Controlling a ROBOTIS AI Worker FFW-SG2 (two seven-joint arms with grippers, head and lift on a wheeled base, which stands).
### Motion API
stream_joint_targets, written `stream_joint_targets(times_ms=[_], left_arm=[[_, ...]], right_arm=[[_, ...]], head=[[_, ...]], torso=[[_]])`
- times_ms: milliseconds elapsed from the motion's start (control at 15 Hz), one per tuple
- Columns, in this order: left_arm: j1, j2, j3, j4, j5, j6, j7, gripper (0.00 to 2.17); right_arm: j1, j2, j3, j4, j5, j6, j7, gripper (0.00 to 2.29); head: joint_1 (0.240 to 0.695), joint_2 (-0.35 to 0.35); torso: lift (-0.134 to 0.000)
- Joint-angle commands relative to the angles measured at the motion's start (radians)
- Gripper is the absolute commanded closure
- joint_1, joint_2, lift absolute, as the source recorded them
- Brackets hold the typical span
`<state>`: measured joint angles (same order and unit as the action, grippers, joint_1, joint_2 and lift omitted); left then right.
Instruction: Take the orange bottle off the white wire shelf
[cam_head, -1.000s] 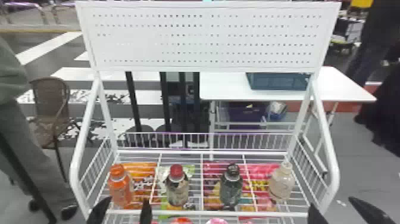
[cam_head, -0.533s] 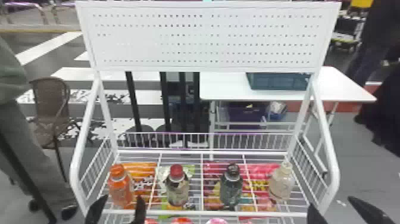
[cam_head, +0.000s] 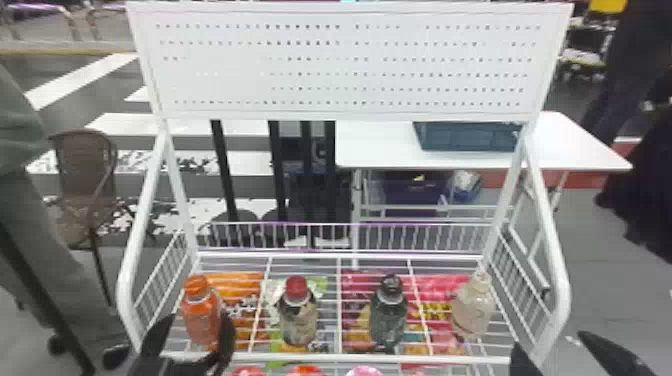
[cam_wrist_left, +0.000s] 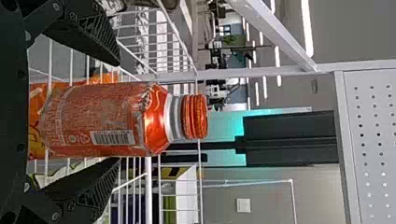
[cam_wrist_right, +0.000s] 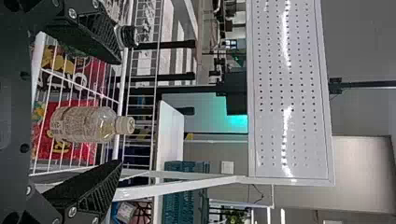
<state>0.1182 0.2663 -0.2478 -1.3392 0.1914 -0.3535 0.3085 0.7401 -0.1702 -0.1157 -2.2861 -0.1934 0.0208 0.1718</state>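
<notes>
The left gripper (cam_head: 200, 325) has advanced, spread fingers flanking the ungripped orange bottle (cam_head: 199, 312), one hiding its lower side; the right gripper (cam_head: 550, 341) gapes empty.

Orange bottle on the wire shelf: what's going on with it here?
The robot's left hand has its open fingers on either side of the orange bottle, apparently lined up to grip it. They aren't closed on it, and the bottle stands upright on the white wire shelf. The right hand is open and holds nothing, near the shelf's front right corner. Three other bottles stand in a row to the right of the orange one.
</notes>
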Motion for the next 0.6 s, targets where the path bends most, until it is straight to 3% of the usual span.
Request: stream_joint_targets(times_ms=[0,267,533], left_arm=[[-0.018,0.002,-0.002,0.006,0.013,0.0,-0.003,0.19],[-0.025,0.005,-0.002,0.006,0.028,0.0,-0.02,0.24],[-0.017,0.007,-0.004,-0.006,0.051,0.0,-0.019,1.0]], right_arm=[[0.001,0.0,-0.001,0.002,0.0,0.0,0.0,0.14],[-0.001,-0.002,-0.002,0.0,0.002,0.0,0.0,0.14],[-0.001,-0.006,-0.002,0.002,0.0,0.0,0.0,0.14]], head=[[0.499,0.0],[0.499,0.0],[0.499,0.0]], torso=[[0.0],[0.0],[0.0]])
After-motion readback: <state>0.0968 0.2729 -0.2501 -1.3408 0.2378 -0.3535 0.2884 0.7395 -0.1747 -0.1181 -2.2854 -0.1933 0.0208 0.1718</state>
